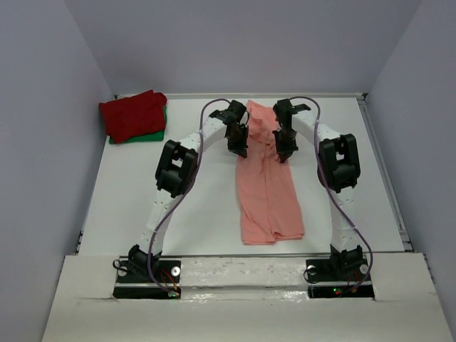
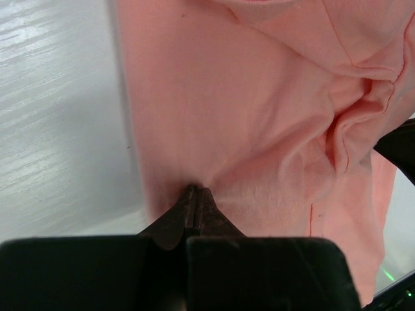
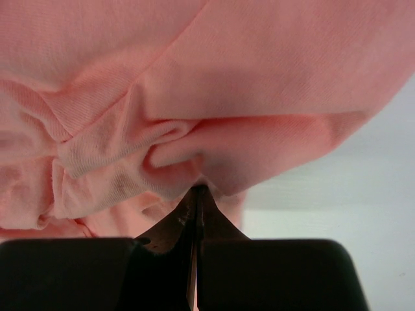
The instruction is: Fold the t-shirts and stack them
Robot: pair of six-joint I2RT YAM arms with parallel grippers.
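**Asker:** Biggest thing first?

**Describer:** White table (image 1: 121,192), seen from above. Down its middle, a salmon-pink shirt (image 1: 269,192), narrowed to a long strip. Runs lengthwise, hem end close to the arm bases, collar end far away, bunched and seemingly lifted a little off the surface.

**Asker:** Any other shirts?

**Describer:** Far left corner: a dark red shirt (image 1: 133,114), folded into a pad, resting on a green shirt (image 1: 139,138) with only a thin green edge showing. Well apart from the pink one.

**Asker:** And the claws?

**Describer:** Left claw (image 1: 240,149) clenched on the left side of the strip, over a third of the way down from its far end. Right claw (image 1: 283,153) clenched on the right side, about as far down, nipping a wrinkled tuck of cloth. Up close in both wrist views: fingers pressed together, pink fabric caught at the very tips.

**Asker:** Which way from the claws to the rest of the cloth?

**Describer:** Both ways along the long axis: the longer part back towards the arm bases, a bunched part beyond the claws. Claws level with each other across the short width, one per side, neither arm closer than the other.

**Asker:** Likely next step?

**Describer:** Probably carrying the far part towards the near hem, folding across the length. Calls for matched travel on both sides; otherwise a crooked fold.
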